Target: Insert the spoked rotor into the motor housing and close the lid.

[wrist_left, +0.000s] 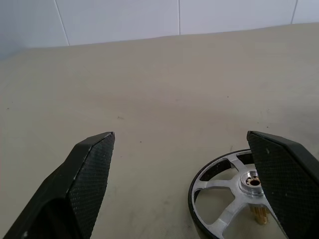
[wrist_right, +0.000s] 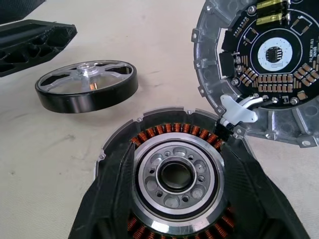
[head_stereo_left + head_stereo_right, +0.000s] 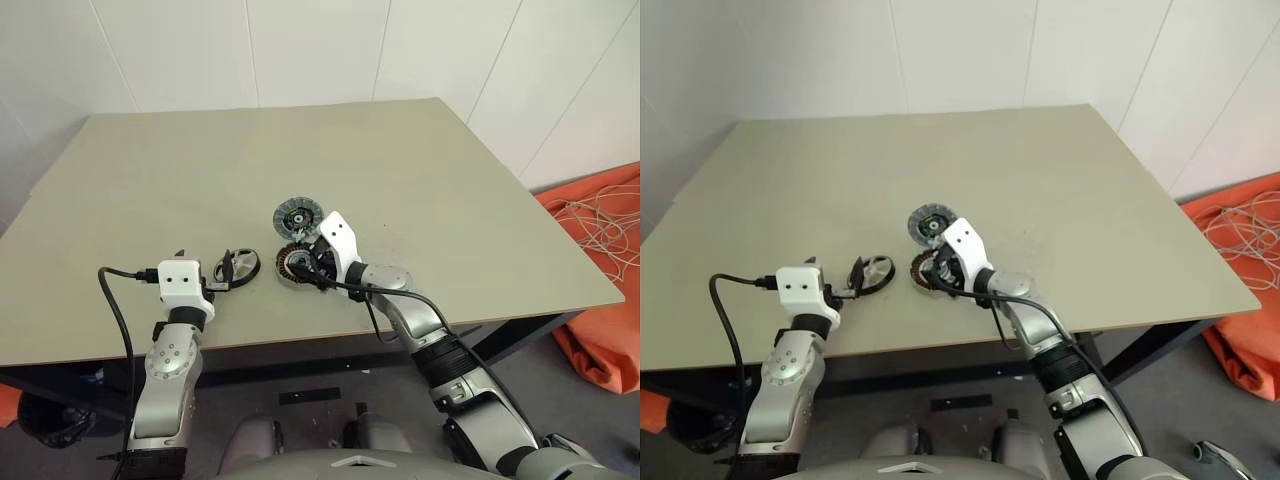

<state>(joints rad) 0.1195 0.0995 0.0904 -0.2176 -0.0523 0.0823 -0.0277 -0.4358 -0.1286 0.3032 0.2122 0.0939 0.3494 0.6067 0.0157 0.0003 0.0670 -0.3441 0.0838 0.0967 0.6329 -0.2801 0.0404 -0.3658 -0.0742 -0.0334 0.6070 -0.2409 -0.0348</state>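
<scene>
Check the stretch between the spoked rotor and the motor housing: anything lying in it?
Nothing: the right wrist view shows bare table between the spoked rotor and the motor housing.

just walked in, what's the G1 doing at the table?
Motor assembly, early stage. The motor housing sits on the table with its copper windings exposed, between the jaws of the right gripper; whether they grip it is unclear. The spoked rotor lies on the table by the left gripper, whose jaws are open but not around it. The lid lies beside the housing, circuit face up. Rotor not yet inserted.
</scene>
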